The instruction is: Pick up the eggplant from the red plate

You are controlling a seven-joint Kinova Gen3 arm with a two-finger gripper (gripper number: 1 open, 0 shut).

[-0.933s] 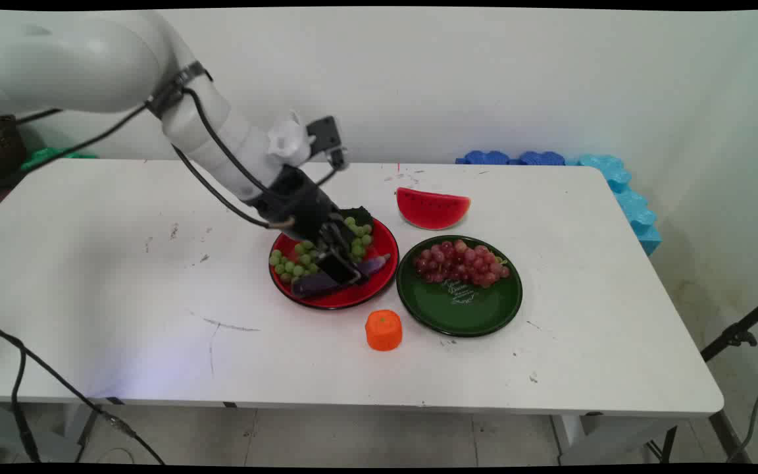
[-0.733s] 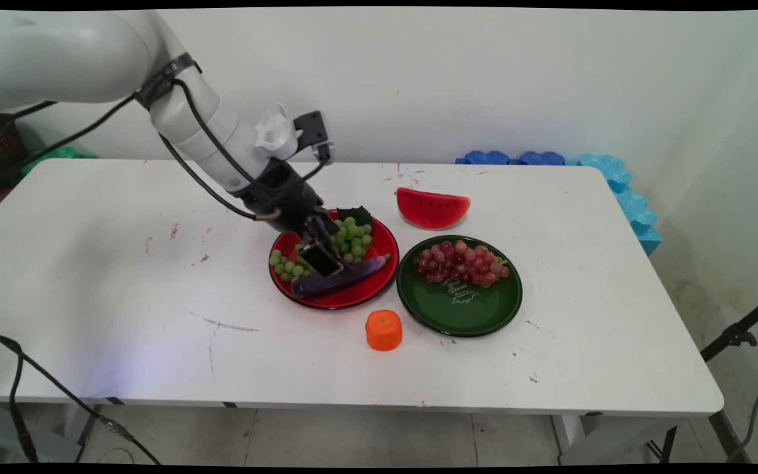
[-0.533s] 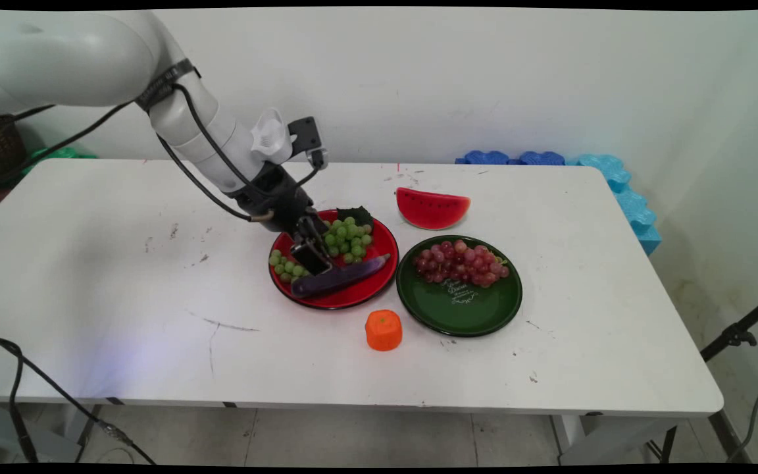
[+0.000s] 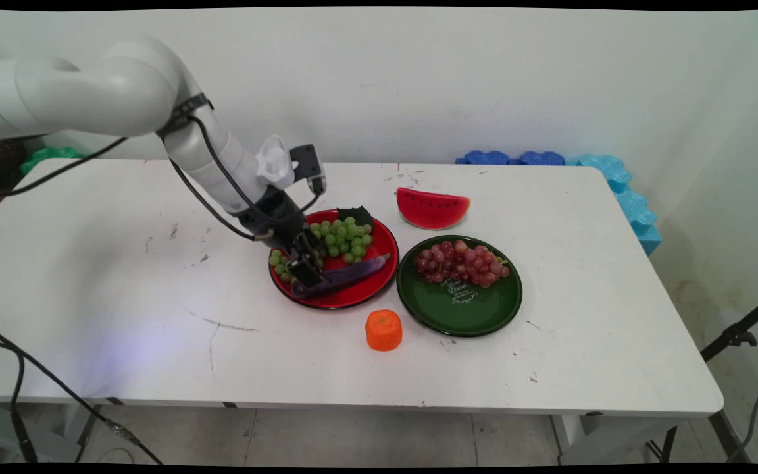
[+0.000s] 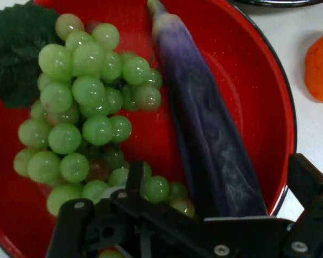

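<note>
Gripper [image 4: 304, 271] hovering low over the eggplant's [image 5: 204, 129] thick end on the red plate [image 4: 359, 296].
Its fingers are standing wide apart; descending off-centre, it is risking rolling the eggplant or scattering green grapes [image 5: 81, 107] lying just beside it.

You had the gripper [image 4: 304, 271] over the left part of a plate [image 4: 379, 284] holding grapes [image 4: 343, 237] and an eggplant [image 4: 353, 272]. Right of it sat a second plate [image 4: 478, 313], a watermelon slice [image 4: 432, 209] behind, a mandarin in front.
</note>
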